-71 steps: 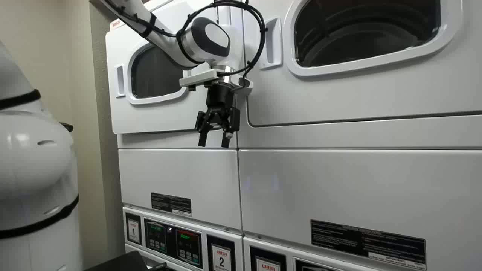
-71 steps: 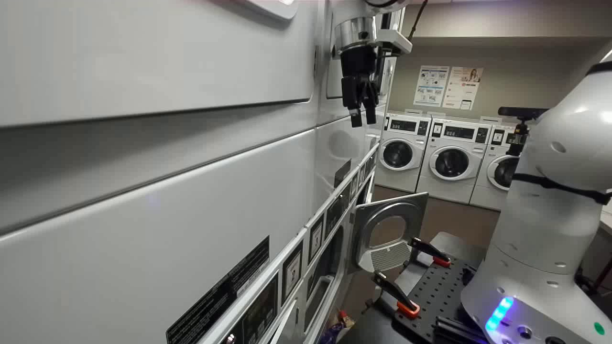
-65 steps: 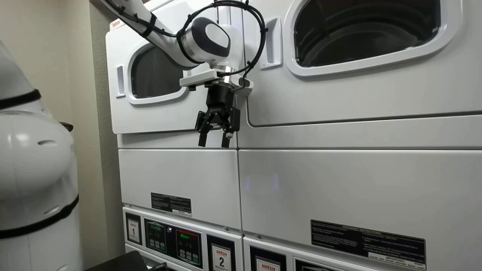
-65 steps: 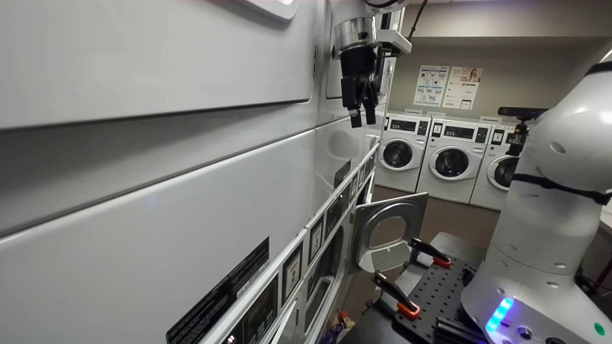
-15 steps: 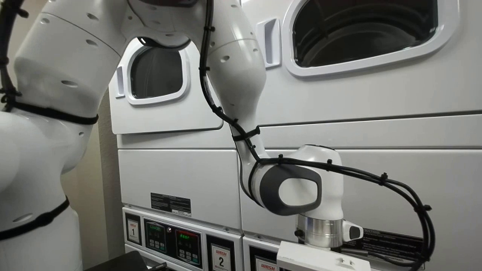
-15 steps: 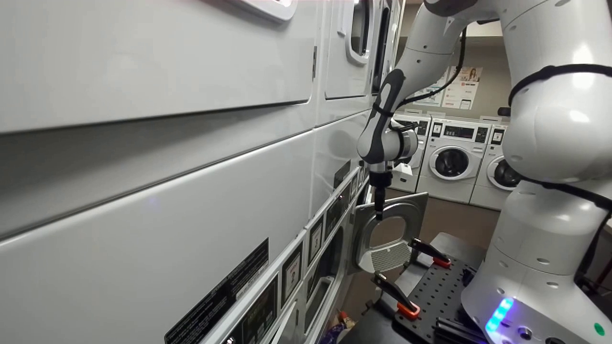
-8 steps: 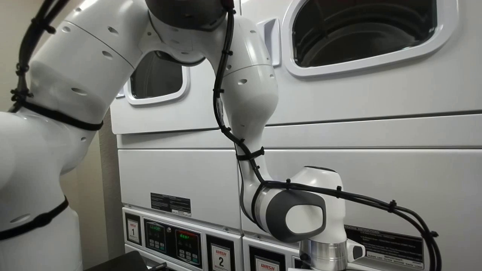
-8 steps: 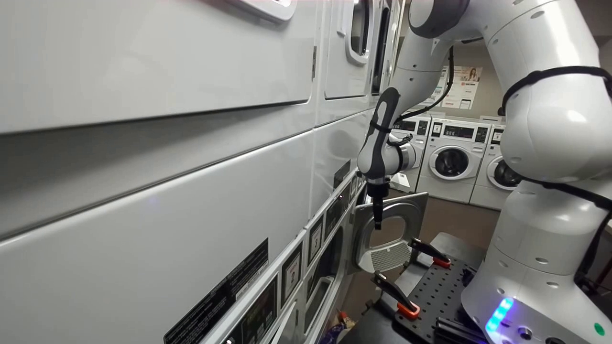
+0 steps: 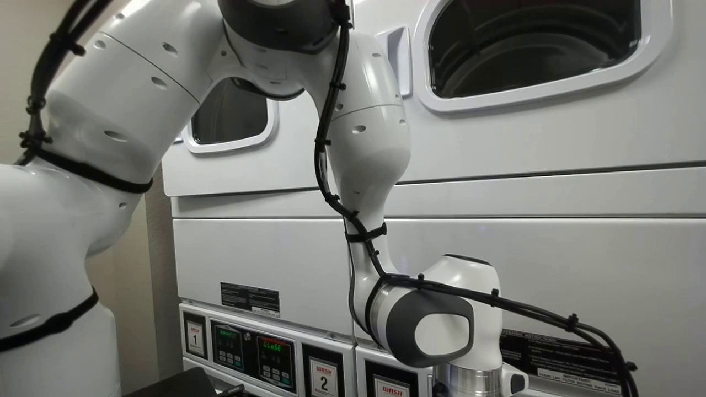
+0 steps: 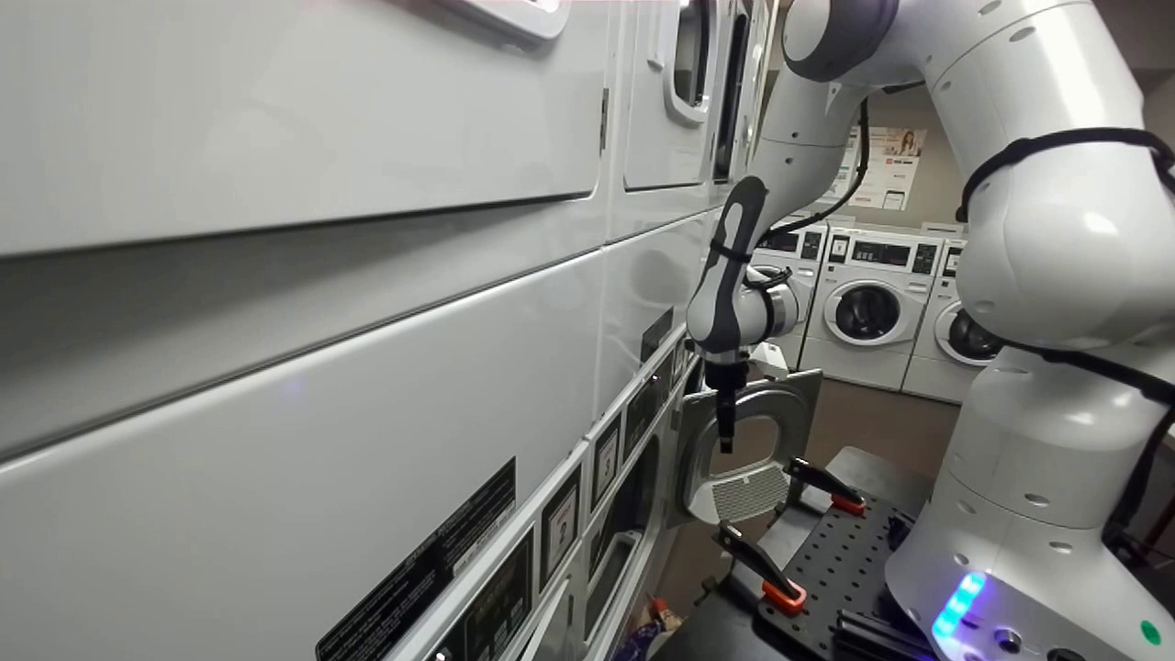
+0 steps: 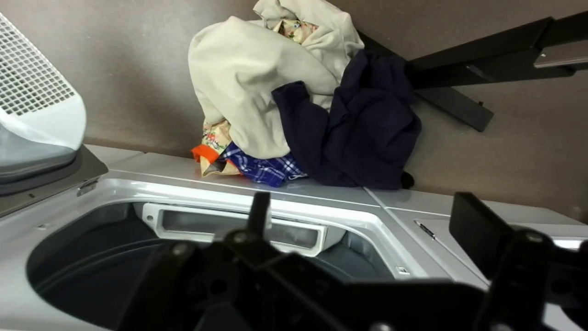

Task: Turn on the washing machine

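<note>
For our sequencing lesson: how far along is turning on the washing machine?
Done: the lower door of the washing machine stands open. In hand: the gripper is open, holding nothing. Left: probably shutting that door and pressing the control panel, too small to read; laundry lies on the floor.

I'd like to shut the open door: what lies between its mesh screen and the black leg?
The wrist view shows brown floor beside the mesh screen, then cream cloth, then dark navy cloth that meets the black leg in the picture.
</note>
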`<action>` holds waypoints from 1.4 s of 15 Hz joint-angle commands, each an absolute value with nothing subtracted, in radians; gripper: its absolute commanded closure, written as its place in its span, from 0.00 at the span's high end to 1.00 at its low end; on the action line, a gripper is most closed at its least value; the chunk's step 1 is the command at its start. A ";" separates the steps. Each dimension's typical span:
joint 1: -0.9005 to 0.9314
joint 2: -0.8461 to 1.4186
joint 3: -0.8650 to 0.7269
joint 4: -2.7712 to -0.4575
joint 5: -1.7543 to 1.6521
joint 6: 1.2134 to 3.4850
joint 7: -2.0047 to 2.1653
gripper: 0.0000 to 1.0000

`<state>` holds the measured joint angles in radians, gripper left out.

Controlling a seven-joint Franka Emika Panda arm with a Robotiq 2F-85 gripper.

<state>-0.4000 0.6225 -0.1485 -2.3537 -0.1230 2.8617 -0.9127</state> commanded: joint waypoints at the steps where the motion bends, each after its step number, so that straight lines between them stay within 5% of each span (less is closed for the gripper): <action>1: -0.462 0.653 -0.082 -2.348 -0.112 2.888 -0.896 0.72; 10: -0.483 0.748 -0.052 -2.284 -0.131 3.050 -0.812 0.02; 21: -0.583 0.810 0.059 -2.170 -0.134 3.068 -0.799 0.00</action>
